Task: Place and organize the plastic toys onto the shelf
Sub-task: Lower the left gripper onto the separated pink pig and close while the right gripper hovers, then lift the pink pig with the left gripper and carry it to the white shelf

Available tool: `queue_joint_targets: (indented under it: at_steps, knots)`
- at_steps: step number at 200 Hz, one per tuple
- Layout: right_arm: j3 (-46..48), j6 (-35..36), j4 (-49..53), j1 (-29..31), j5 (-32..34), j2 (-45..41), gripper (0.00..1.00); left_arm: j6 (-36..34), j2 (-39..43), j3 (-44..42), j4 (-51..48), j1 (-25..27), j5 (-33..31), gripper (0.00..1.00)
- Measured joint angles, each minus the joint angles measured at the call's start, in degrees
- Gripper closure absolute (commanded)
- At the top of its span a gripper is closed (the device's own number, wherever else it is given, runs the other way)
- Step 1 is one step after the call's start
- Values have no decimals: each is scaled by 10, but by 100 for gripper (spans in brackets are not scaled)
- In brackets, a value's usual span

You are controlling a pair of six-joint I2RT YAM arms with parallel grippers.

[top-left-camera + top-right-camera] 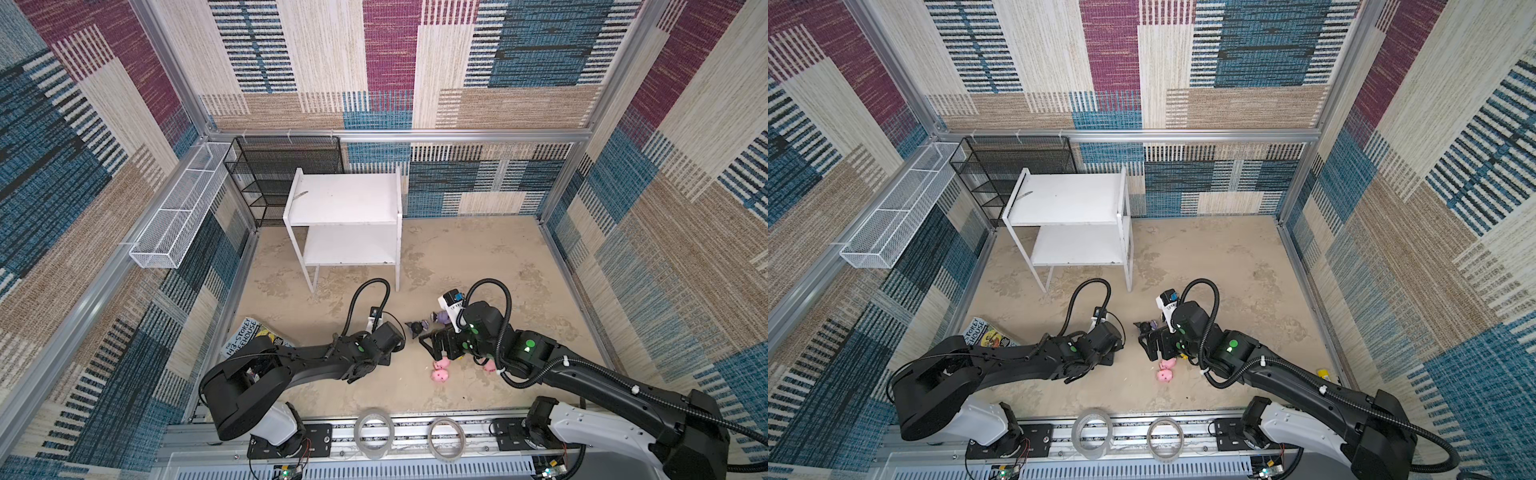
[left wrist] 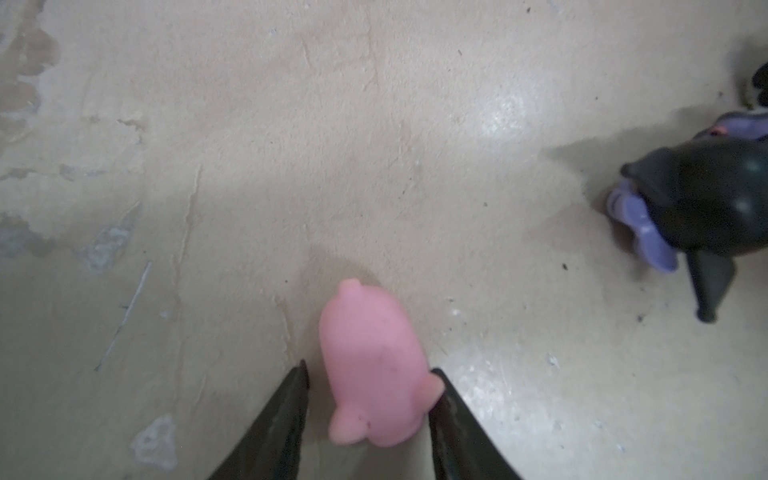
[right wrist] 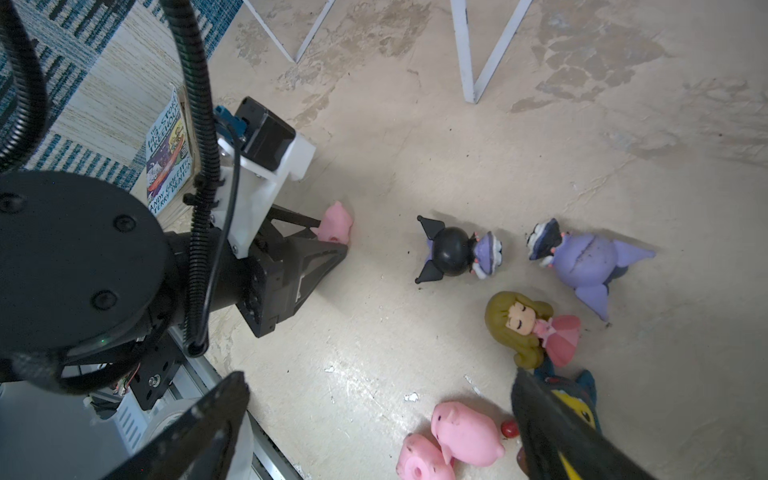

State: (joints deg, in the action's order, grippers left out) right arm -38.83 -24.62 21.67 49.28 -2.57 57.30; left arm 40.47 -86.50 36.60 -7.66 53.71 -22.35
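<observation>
On the bench (image 1: 478,257) before the shelf (image 1: 345,199), the right gripper's (image 3: 379,376) fingers spread wide over plastic toys (image 3: 453,251). Only wrist views show the left gripper's (image 2: 369,370) fingers flanking a pink pig (image 2: 370,349) there, one touching.

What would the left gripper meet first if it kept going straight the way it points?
The pink pig, lying on the tabletop between the left gripper's open jaws; how near it is stays unclear.
</observation>
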Motion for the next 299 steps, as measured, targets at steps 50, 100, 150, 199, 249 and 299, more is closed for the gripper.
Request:
queue_joint_targets:
  at_steps: [50, 100, 150, 199, 249, 299]
  knots:
    - [0, 0, -12, 0, 0, 13, 0, -1, 0, -3, 10, -6, 0, 62]
    - [0, 3, -23, 0, -4, 25, 0, -1, 0, -3, 10, -8, 1, 69]
    - [0, 8, -26, 0, -5, 31, 0, -1, 17, -10, -3, -8, 9, 70]
    - [0, 13, -32, 0, -9, 40, 0, -4, 46, -15, -24, -11, 8, 71]
    - [1, 21, -54, 0, -16, 52, 0, -29, 122, -16, -53, -21, -2, 71]
    - [2, 37, -73, 0, -24, 64, 0, -89, 202, -5, -77, -52, -24, 70]
